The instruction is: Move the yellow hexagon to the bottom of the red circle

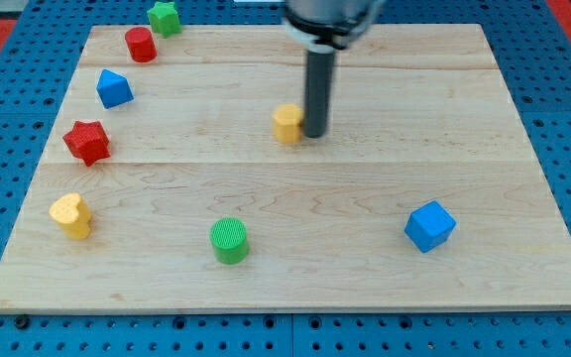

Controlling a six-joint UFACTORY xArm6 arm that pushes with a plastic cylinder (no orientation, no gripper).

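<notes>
Yellow heart (71,214) sits at the board's left edge, red star (87,141) at its 12 o'clock. Blue block (114,88), red circle (141,45) and green star (165,17) climb toward 1 o'clock. Green cylinder (230,240) lies low, centre. Yellow hexagon (287,123) sits mid-board, well apart from the red circle; my tip (316,134), a bare rod holding nothing, touches its 3 o'clock side. Blue cube (430,225) lies lower right.

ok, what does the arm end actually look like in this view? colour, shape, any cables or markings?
A straight, dark, near-black cylindrical rod, ending at my tip with a flat blunt end. At the view's top it widens into a grey, rounded collar with a lighter ring beneath it, cut off by the frame edge. No cables or markings show.
</notes>
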